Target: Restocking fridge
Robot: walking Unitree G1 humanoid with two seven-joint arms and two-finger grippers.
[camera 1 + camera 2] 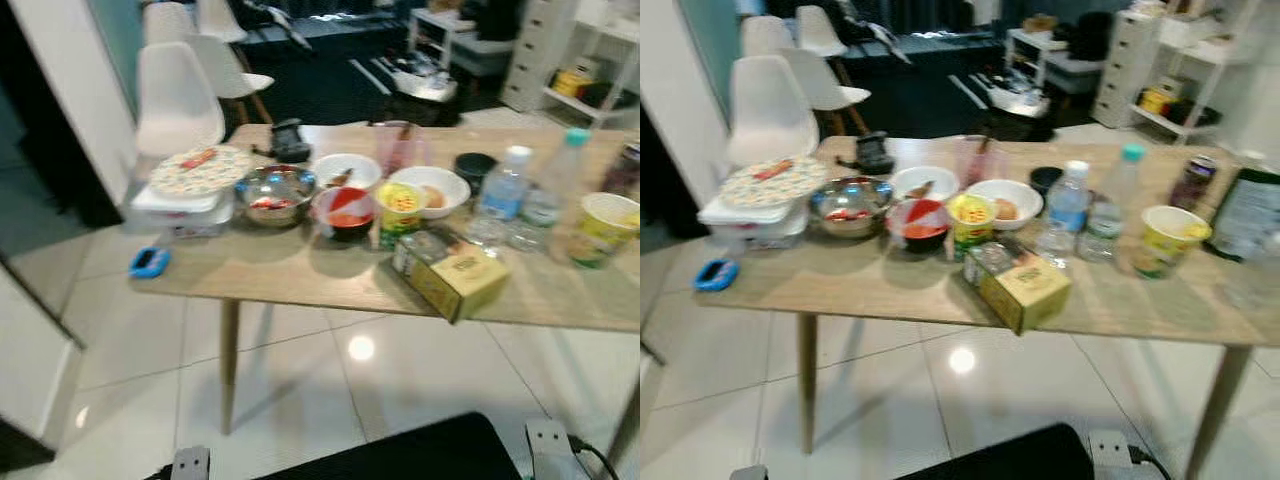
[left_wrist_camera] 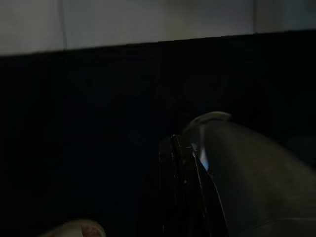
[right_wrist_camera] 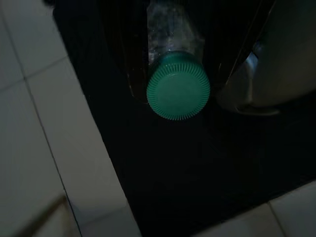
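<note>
The right tool (image 3: 178, 64) is clenched on a clear bottle (image 3: 170, 34) with a green cap (image 3: 178, 92); the right wrist view looks along the two dark fingers flanking the bottle's neck, cap end toward the camera, with white floor tiles behind. So one item for the fridge is already in hand, hanging low at the robot's side.

The left wrist view is very dark, and I cannot tell whether the left tool is released or clenched.

Ahead stands the wooden desk (image 1: 300, 280), crowded along its middle. Toward its left end sit a lidded white container (image 1: 185, 200) and a steel bowl (image 1: 274, 193); at the left front corner lies a small blue object (image 1: 148, 262). Near the front edge a yellow box (image 1: 452, 275) sits askew. Behind it stand a yellow-lidded tub (image 1: 401, 212), a white bowl (image 1: 434, 190), and two water bottles (image 1: 503, 195), one white-capped, one green-capped. A yellow cup (image 1: 603, 228) stands toward the right end.

The head views are blurred, so the robot is probably moving. The step appears to be carrying the held bottle to the fridge. To do it well, keep the grip firm on the neck, hold the arm steady while walking, and pass well apart from the desk's front edge so nothing gets knocked.
</note>
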